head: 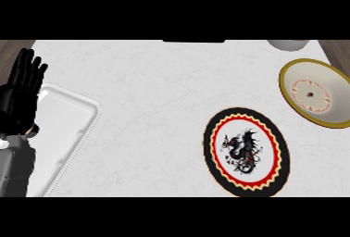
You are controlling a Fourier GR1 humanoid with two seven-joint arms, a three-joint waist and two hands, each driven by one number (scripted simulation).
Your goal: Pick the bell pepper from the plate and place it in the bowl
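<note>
Left forearm [15, 169]: grey, nearest the camera, rising from the lower left edge of the frame, partly over the white tray.
Left hand [19, 95]: black, at the left edge of the frame, fingers straight and pointing up, close together, holding nothing; resting, its palm beside the tray's left rim.
Right hand: does not show anywhere in the head view.
White tray [65, 125]: rectangular with rounded corners, tilted, at the lower left of the frame on the table.
Plate [246, 152]: round, black rim, red and yellow toothed ring, white centre with a black dragon figure; lower right of centre. Nothing lies on it.
Bowl [315, 92]: yellow-rimmed, pale inside with a reddish ring and a small dark spot at its centre; right edge of the frame, up and right of the plate, apart from it.
Bell pepper: cannot be seen on the plate, in the bowl or elsewhere on the table.
Table [157, 78]: white marbled top, filling most of the frame.
Grey round object [287, 44]: cut off at the upper right; what it is cannot be told.
</note>
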